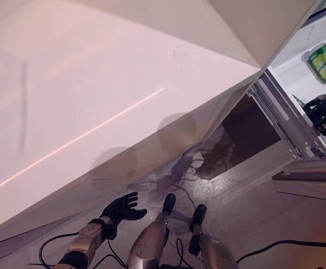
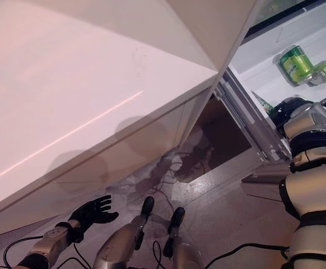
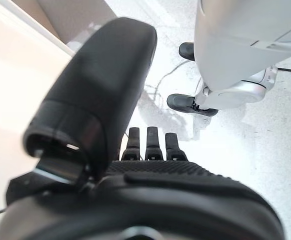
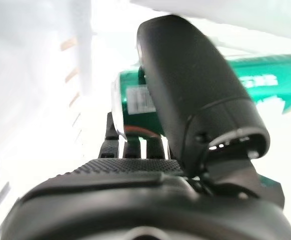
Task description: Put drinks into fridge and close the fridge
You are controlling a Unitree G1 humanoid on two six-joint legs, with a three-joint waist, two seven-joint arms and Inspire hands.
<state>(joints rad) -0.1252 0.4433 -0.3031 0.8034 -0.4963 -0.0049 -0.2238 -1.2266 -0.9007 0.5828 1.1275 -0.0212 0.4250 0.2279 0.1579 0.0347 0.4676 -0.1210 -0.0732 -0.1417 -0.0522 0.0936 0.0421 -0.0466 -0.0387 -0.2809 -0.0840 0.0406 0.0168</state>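
Bright fridge interior (image 4: 45,60) washes out my right wrist view; my thumb there blurs close-up. Soft shadows fall on the glossy floor (image 1: 252,213), centre frame.

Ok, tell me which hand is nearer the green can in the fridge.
Right. The right hand reaches into the fridge, just below the green can lying on the shelf. The left hand hangs open low over the floor, outside the fridge.

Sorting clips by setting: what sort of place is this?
Probably a kitchen or a mock-up of one: an open fridge with green cans on its shelf, beside a white counter.
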